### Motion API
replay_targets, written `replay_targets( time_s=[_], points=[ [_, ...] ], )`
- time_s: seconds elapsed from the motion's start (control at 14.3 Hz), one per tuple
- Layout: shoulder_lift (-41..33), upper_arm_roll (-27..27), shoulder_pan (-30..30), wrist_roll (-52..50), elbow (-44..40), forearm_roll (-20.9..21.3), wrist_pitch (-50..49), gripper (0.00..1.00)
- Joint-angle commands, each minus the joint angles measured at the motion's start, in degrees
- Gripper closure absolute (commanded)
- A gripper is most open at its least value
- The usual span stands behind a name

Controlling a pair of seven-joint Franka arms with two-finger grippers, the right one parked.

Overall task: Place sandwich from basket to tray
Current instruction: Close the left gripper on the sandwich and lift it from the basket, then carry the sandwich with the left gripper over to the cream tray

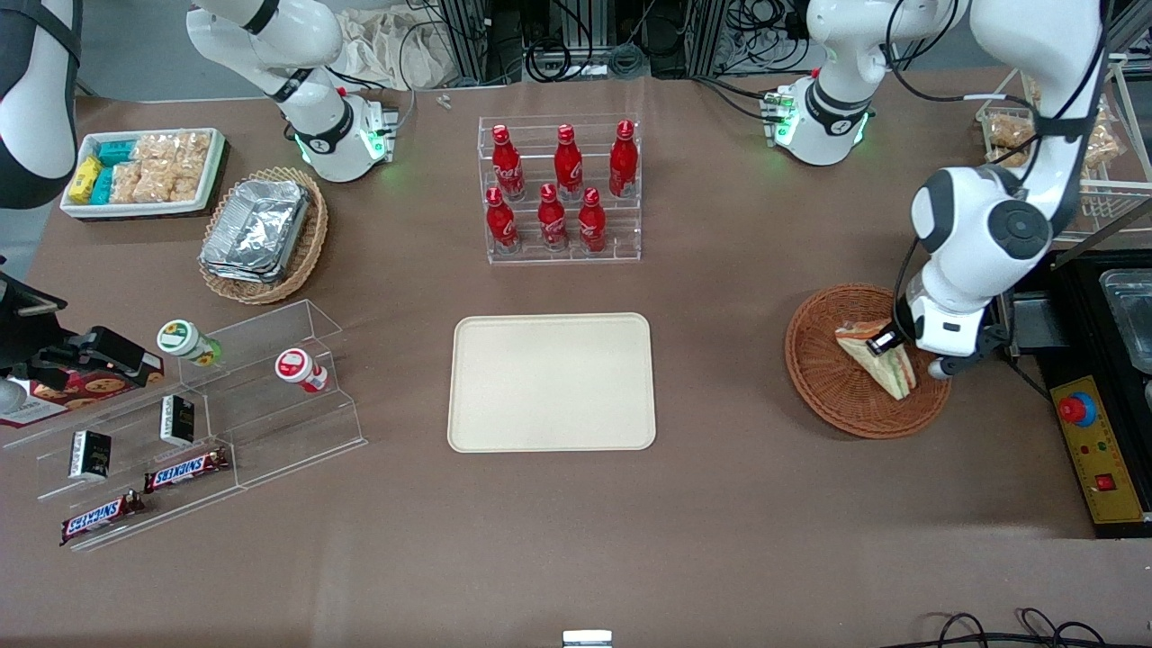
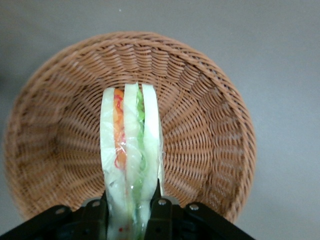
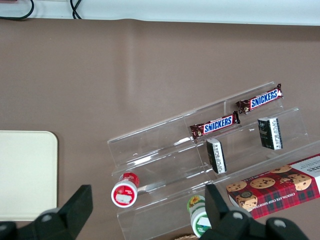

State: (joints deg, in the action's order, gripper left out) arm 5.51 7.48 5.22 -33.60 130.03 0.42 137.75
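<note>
Gripping the sandwich point(image 2: 131, 150) by one end, my gripper point(image 2: 131, 210) sits raised over the basket point(image 1: 832, 382), fingers clamped on the wrapped wedge. Sandwich is over the basket; tray point(image 1: 552, 382) lies well apart, toward the parked arm's end.

Front cam high, looks down on whole table; wrist cam close over basket point(image 2: 210, 125), gripper point(image 2: 131, 212) at edge.
</note>
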Motion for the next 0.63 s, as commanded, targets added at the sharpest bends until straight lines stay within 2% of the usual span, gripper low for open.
replay_targets(
  time_s=[0.0,0.28,0.35,0.56],
  points=[
    [-1.4,0.3,0.1,-0.4,-13.7,0.8,-19.6,1.00],
    [-0.9,3.4,-0.3,2.6,-31.9,0.8,-40.4,1.00],
    [-0.8,5.3,-0.4,4.1,-35.4,0.8,-43.3,1.00],
    [1.8,15.7,-0.3,4.6,-40.7,0.6,-44.5,1.00]
  ],
)
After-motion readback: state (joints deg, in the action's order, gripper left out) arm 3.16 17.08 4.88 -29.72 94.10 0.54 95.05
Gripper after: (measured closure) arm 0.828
